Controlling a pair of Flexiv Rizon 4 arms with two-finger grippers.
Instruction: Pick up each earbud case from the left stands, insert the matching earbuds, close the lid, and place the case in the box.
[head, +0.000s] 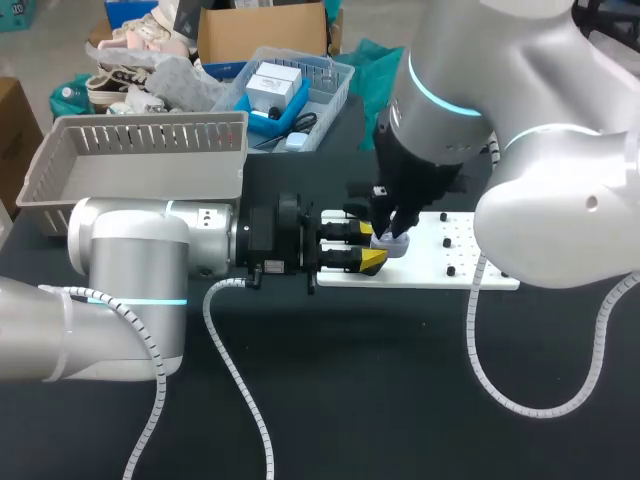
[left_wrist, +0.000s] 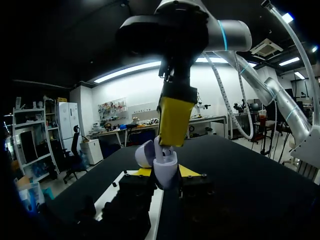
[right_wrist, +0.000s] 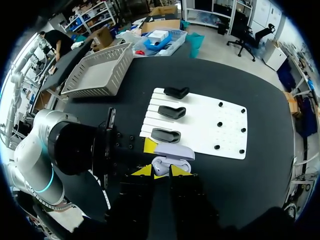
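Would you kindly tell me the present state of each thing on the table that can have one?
earbud case: lid open, off the stands
left hand: shut on the earbud case
right hand: down at the open case, grip unclear
stands: all three empty
gray basket: empty

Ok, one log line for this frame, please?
left pincer: shut on earbud case, lid open | right pincer: directly above case | case: at white board edge, not yet in box
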